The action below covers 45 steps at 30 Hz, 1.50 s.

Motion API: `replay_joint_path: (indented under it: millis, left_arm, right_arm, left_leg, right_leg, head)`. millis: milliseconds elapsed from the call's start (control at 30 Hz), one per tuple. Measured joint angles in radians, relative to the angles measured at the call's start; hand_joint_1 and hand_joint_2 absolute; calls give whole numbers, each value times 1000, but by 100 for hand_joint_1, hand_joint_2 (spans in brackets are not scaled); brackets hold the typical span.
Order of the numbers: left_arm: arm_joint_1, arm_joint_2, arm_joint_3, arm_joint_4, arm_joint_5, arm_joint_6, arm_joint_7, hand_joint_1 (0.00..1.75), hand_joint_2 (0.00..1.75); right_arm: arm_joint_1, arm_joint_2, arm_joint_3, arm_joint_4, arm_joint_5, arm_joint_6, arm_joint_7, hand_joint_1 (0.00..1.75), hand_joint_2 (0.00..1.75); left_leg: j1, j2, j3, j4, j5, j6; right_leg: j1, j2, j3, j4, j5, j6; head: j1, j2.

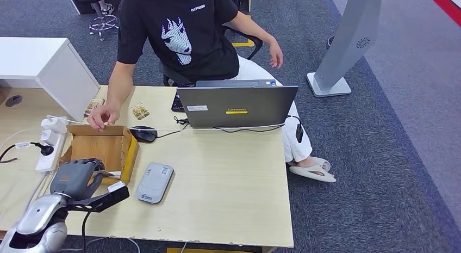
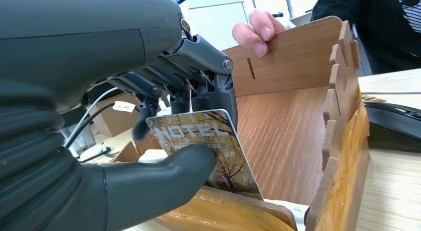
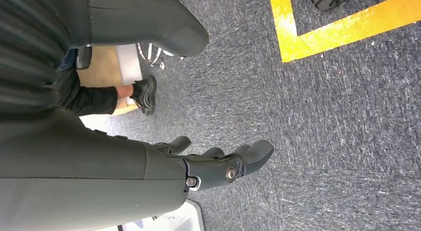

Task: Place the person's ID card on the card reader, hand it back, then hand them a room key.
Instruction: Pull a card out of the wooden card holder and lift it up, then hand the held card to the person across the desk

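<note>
Sitting at the far left of the desk (image 1: pixel 228 198), a white power strip (image 1: pixel 49 149) with a black plug in it. Just beside that, standing open-topped, a wooden box (image 1: pixel 100 147), with a person's hand (image 1: pixel 102 117) resting on its far wall, fingertips curling over the edge. Reaching into the near end of the box, the left hand (image 1: pixel 73 177), pinching a room key (image 2: pixel 208 151) between the thick thumb and the darker fingers (image 2: pixel 149 89); the card printed with "HOTEL" over a picture of trees, standing tilted, its lower edge just above the box's near wall. Lying beyond the box near the person's arm, two more small cards (image 1: pixel 117 109), flat on the desk. Resting just right of the box, a black mouse (image 1: pixel 144 134), its cable trailing toward the laptop (image 1: pixel 236 106). Lying flat in front, just beside the box's near corner, the grey card reader (image 1: pixel 155 182), nothing on top of it. Standing further right, the laptop with its lid back facing the robot, the person in a black T-shirt sitting behind it. Hanging over grey carpet (image 3: pixel 322 131) near a yellow floor line (image 3: pixel 337 30), the right hand (image 3: pixel 218 164), fingers loosely extended and apart, holding nothing.
</note>
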Motion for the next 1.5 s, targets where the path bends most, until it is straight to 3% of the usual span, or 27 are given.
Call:
replay_joint_path:
  millis: [233, 467, 833, 1033, 1267, 1500]
  left_arm:
    - [-8, 0, -6, 0, 0, 0, 0, 155, 175]
    - [-11, 0, -7, 0, 0, 0, 0, 175, 175]
    - [-39, 1, -9, 3, -18, 34, 11, 175, 175]
    - [-153, 6, 8, 3, -10, 79, 29, 175, 175]
    - [-359, 25, 64, 2, 43, 35, 62, 175, 175]
    - [-465, 23, 71, 3, 28, 23, 86, 175, 175]
  right_arm:
    - [0, 0, 0, 0, 0, 0, 0, 0, 175]
    - [0, 0, 0, 0, 0, 0, 0, 0, 175]
    - [0, 0, 0, 0, 4, 1, 0, 0, 175]
    - [-1, 0, 2, 0, 18, -3, -9, 0, 175]
    - [-3, -1, 9, 0, 35, -22, -11, 0, 175]
    - [-4, -1, 21, 0, 47, -23, -18, 0, 175]
  left_leg:
    - [0, 0, 0, 0, 0, 0]
    - [0, 0, 0, 0, 0, 0]
    - [0, 0, 0, 0, 0, 0]
    - [0, 0, 0, 0, 1, 0]
    - [1, 0, 0, 1, 3, -2]
    - [1, 0, 0, 1, 3, -2]
  right_leg:
    - [0, 0, 0, 0, 0, 0]
    - [0, 0, 0, 0, 0, 0]
    - [0, 0, 0, 0, 0, 0]
    - [0, -1, 0, 1, 1, 0]
    - [1, -1, 0, 1, 3, -1]
    - [1, 0, -1, 1, 3, -2]
  head:
    - [0, 0]
    - [0, 0]
    - [0, 0]
    - [0, 0]
    - [0, 0]
    - [0, 0]
